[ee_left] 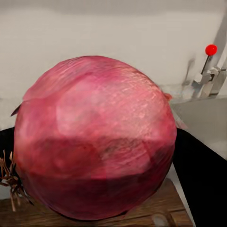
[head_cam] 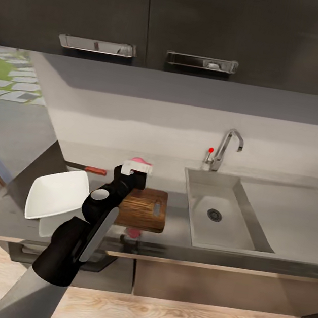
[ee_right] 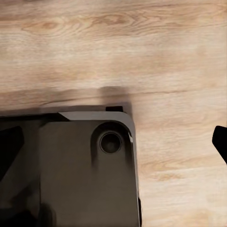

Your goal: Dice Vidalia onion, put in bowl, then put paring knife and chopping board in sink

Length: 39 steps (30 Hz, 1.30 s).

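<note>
Step in hand, judged: carrying onion from sink to board.

Clenched on the Vidalia onion [head_cam: 138,160]: left tool [head_cam: 138,167], held up above the far edge of the chopping board [head_cam: 143,209]. Confirmed in left wrist view: onion [ee_left: 94,137] whole, skin intact, pinched between dark fingers [ee_left: 203,175], wood grain of board [ee_left: 168,210] just below. Not yet set down; gap between bulb and board cannot be gauged.

Done so far, as read from layout:
- Onion out of the sink [head_cam: 220,225]. Basin bare apart from drain.

Left to do:
- Lower and release onion onto board.
- Pick up the paring knife [head_cam: 89,169], lying flat on the table [head_cam: 172,235] behind the bowl [head_cam: 55,196], red handle toward the board. Untouched.
- Dice; no cut pieces anywhere in view.
- Move pieces into bowl, white, nothing in it, just beside the board's left end.
- Put knife and board into sink.

Estimate: early, first of the main steps nearly finished, cutting not begun.

Right tool: cannot tell whether clenched or released. Right wrist view aimed down at wooden floor [ee_right: 165,56] and a grey slab of robot base [ee_right: 80,175]; a dark sliver at picture edge, possibly a finger, too little to judge.

Other fixtures: faucet [head_cam: 226,148] and red knob [head_cam: 210,150] behind basin, well apart from the held onion.
</note>
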{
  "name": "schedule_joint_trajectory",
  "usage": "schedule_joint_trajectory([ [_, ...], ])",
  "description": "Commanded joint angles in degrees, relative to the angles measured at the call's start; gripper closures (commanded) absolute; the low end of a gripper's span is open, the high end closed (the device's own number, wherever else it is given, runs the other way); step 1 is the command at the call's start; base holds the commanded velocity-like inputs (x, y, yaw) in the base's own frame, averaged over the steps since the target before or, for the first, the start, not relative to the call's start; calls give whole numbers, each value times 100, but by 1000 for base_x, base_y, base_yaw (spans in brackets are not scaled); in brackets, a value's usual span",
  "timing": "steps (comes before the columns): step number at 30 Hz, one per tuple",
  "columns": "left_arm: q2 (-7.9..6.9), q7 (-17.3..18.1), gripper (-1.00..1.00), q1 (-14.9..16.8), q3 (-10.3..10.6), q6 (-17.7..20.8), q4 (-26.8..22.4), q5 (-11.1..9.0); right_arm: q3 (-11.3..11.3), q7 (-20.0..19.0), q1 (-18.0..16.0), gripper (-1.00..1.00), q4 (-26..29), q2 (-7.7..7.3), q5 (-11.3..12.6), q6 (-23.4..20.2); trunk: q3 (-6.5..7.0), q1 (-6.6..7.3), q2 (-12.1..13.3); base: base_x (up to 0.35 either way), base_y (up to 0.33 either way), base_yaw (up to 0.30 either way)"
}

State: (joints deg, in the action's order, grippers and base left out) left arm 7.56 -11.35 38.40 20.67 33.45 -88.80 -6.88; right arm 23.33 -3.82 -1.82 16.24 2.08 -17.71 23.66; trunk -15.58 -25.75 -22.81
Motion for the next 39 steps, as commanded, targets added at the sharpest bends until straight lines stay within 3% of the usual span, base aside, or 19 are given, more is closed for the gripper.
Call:
schedule_joint_trajectory([
  [1, -19, -52, 100, 3, 5, 22, -6, -59, 49, -40, -2, -100, 3, 7, -22, 16, -10, -3, -10, -2, 238, 0],
  [39, -79, -52, 100, -28, 24, 13, -6, -59, 49, -40, -2, -100, 4, 3, -22, 16, -314, -3, -10, 39, 21, 0],
])
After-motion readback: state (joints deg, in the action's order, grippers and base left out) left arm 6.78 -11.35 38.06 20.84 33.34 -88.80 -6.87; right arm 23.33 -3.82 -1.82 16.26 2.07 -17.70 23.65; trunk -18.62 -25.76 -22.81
